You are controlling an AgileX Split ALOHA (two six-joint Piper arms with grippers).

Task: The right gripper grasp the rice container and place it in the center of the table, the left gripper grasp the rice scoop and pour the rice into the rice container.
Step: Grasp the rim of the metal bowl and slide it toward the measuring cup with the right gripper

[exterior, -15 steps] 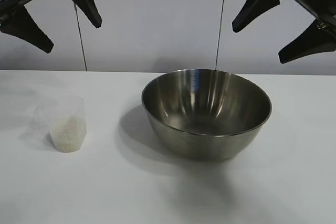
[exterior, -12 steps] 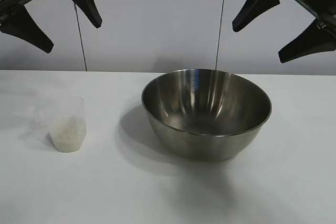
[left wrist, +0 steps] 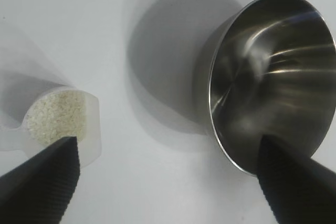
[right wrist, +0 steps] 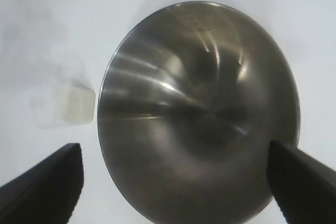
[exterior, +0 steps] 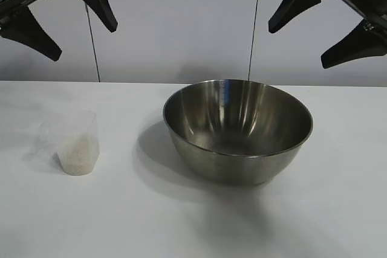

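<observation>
The rice container (exterior: 237, 130), a shiny steel bowl, stands empty on the white table (exterior: 181, 222), a little right of the middle; it also shows in the wrist views (left wrist: 273, 77) (right wrist: 199, 114). The rice scoop (exterior: 75, 143), a small clear plastic cup, stands upright at the left with white rice (exterior: 77, 154) in it (left wrist: 55, 116). High above the scoop my left gripper (exterior: 84, 41) hangs open, holding nothing. My right gripper (exterior: 296, 48) hangs open high above the bowl, empty too.
A pale wall with vertical seams (exterior: 257, 22) rises behind the table's far edge. Bare tabletop lies between scoop and bowl and along the front.
The right gripper has edged very slightly to the right. Bowl, scoop and left gripper are as before.
</observation>
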